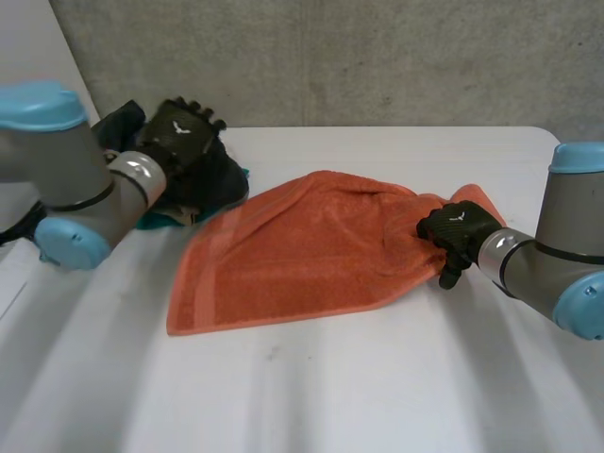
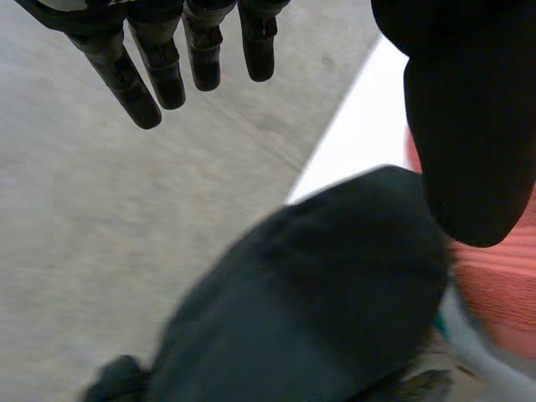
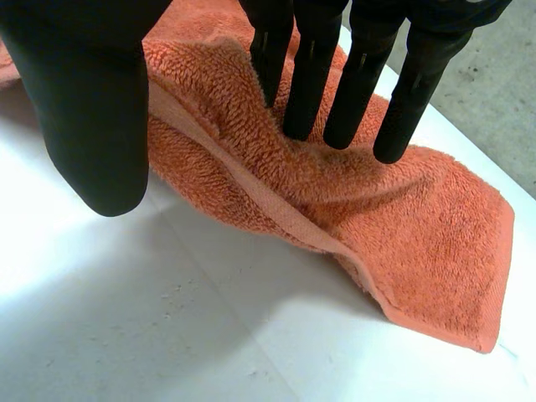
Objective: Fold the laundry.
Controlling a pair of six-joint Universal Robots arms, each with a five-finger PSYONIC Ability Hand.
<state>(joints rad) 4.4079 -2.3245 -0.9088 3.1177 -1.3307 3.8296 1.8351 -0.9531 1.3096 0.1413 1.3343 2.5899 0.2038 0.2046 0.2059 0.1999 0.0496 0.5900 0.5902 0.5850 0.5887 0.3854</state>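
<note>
Reading this step as: get a grip on the right end of the orange towel (image 1: 302, 255) for the first fold. The towel lies spread across the middle of the table (image 1: 311, 406), a bit skewed, its right end rucked up under our right hand (image 1: 460, 226).

That hand is released. Its fingers (image 3: 310, 84) are straight, tips pressing into the rucked cloth just inside the hem (image 3: 276, 213). The thumb (image 3: 84, 109) hangs over bare table beside the hem, off the cloth. We see no grasp yet.

To do it well:
- We'd run the thumb under the hem and close it against the fingers.
- Pinch near the corner (image 3: 490, 331), not mid-edge, or the fold goes crooked.
- Pull the ruck flat first, or it carries into the fold.
- The second hand should take the other corner of that end.

Our left hand (image 1: 181, 132) is at the table's far left corner above the dark clothes pile (image 1: 212, 184), with a teal cloth (image 1: 156, 222) peeking out underneath. It's relaxed and holding nothing.

View differences:
- The right wrist view gives the thumb-to-hem gap and the free corner lying flat past the fingertips. From the head view that hand could pass for clenched on cloth.
- The left wrist view has the left fingers clear of the pile. The head view overlaps the two, so contact is ambiguous there.
- The head view gives the whole towel outline and both arms.
</note>
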